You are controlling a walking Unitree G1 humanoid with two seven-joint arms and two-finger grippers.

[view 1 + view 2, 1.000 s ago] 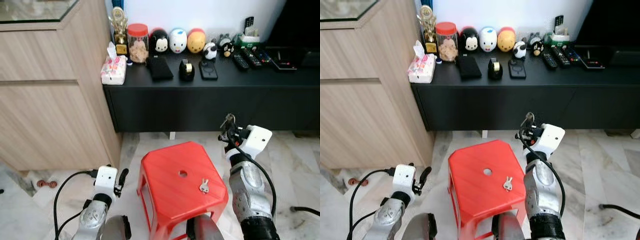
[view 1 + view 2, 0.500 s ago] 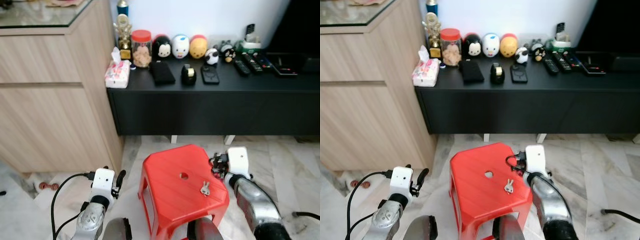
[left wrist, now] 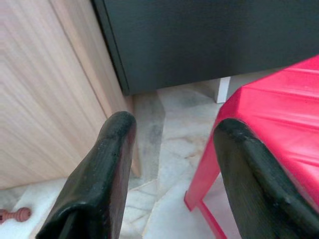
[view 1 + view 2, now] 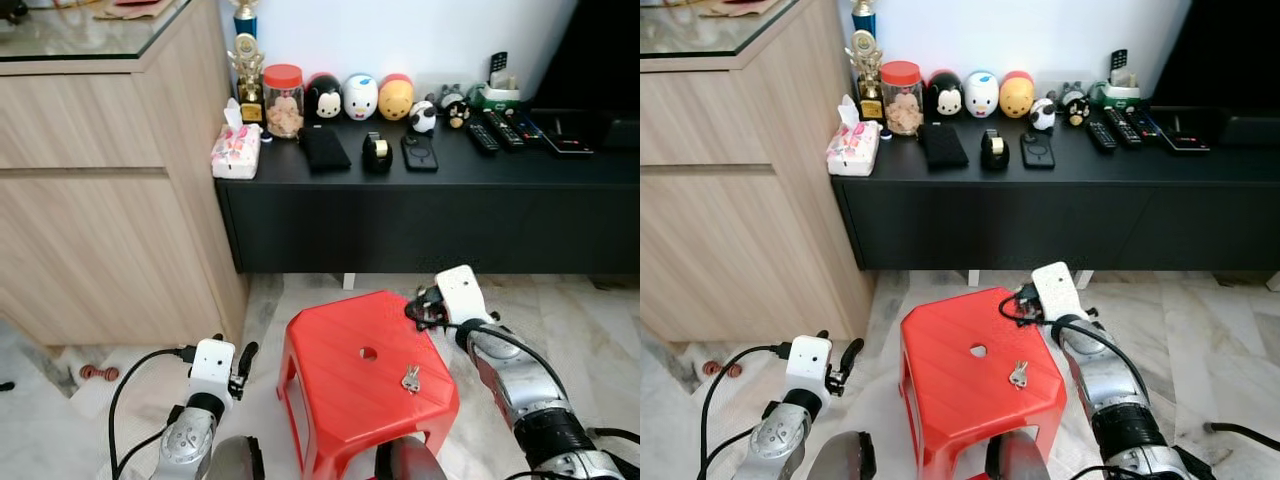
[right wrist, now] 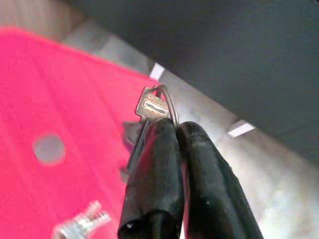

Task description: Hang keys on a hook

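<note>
My right gripper (image 4: 413,310) is shut on a small silver key on a wire ring (image 5: 152,106), held just above the far right corner of a red plastic stool (image 4: 340,390). A second small bunch of silver keys (image 4: 410,377) lies on the stool top, right of its round centre hole, and appears blurred near the fingers (image 5: 164,164) in the right wrist view. My left gripper (image 4: 243,358) hangs low to the left of the stool, open with nothing between its fingers (image 3: 112,149); the stool's edge (image 3: 279,124) lies beside it.
A low black cabinet (image 4: 420,215) stands behind the stool, carrying a jar, toy figures, a phone and remotes. A tall wooden cabinet (image 4: 110,230) is at the left. Marble floor (image 4: 590,310) surrounds the stool, with a black cable (image 4: 615,432) at the right.
My right arm has come down from a raised pose beside the stool and now reaches over its far right corner, the key still pinched. The camera tilted slightly.
</note>
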